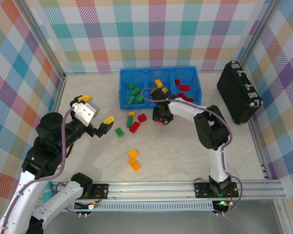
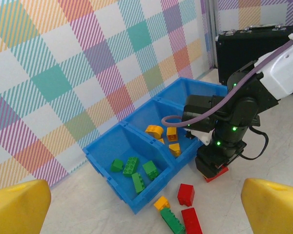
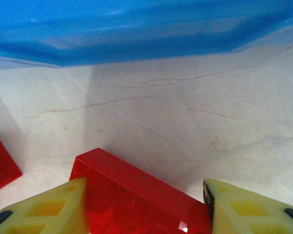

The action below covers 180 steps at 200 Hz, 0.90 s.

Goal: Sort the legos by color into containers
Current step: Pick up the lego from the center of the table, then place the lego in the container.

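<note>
While the left hand [image 1: 96, 108] hung wide open and empty over the left of the surface [image 1: 185, 161], the pick-up step belonged to the right hand [image 1: 161, 117]. It was lowered just in front of the blue tray [image 1: 122, 87]. In its wrist view a red brick [image 3: 132, 180] sat between its yellow fingers [image 3: 44, 207], each seeming to press an end, so it looked grasped though not lifted. The brick rested on the surface, near the tray's front wall and outside every compartment. Its long axis ran roughly from one finger to the other, skewed so the left end sat farther from the camera. I could not tell which way its studs faced. The next move probably called for a firm squeeze, a lift above the tray wall, and a short carry far and right to the right compartment [image 1: 193, 78], where other red bricks lay.
</note>
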{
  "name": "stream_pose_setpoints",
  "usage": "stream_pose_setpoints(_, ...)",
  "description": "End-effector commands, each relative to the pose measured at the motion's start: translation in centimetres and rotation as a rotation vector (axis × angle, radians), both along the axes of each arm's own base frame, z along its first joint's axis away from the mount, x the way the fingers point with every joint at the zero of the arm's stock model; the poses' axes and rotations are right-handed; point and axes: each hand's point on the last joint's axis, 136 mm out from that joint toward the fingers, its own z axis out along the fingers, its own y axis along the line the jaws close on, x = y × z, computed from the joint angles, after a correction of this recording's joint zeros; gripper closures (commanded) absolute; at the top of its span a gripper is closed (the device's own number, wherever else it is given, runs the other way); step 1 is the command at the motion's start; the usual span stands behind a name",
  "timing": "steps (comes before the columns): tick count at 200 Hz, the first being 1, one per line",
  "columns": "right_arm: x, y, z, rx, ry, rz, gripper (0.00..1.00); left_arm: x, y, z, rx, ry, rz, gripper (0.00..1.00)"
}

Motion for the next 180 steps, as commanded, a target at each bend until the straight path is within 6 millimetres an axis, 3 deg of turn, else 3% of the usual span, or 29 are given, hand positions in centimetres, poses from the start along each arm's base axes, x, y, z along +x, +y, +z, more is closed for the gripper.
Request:
stream_pose_setpoints(1, -0.1, -1.5, 3.1, -0.025, -0.036, 0.003, 0.59, -0.2, -0.3, 0.5, -0.005, -0.021, -0.016, 0.00)
stream_pose_setpoints(50, 0.6, -4.1, 9.7, -0.043, -0.165, -0.007, 0.58, -0.3, -0.2, 0.6, -0.004, -0.023, -0.012, 0.00)
stream_pose_setpoints(81, 3.2, -8.2, 14.9, -0.128, -0.309, -0.042, 0.57, -0.4, -0.1, 0.7, -0.005, -0.024, -0.011, 0.00)
stream_pose_setpoints(107, 6.3, -12.1, 17.6, -0.152, -0.387, -0.095, 0.57, -0.2, -0.1, 0.6, -0.001, -0.019, -0.005, 0.00)
stream_pose_setpoints(126, 8.7, -14.0, 18.1, -0.163, -0.417, -0.120, 0.57, -0.1, -0.1, 0.4, 0.002, -0.013, -0.001, 0.00)
stream_pose_setpoints(155, 11.8, -15.2, 17.7, -0.198, -0.435, -0.116, 0.57, 0.4, -0.2, 0.2, 0.015, 0.006, 0.003, 0.00)
stream_pose_setpoints(180, 14.1, -16.0, 15.7, -0.211, -0.414, -0.113, 0.57, 0.7, -0.2, 0.1, 0.023, 0.018, 0.010, 0.00)
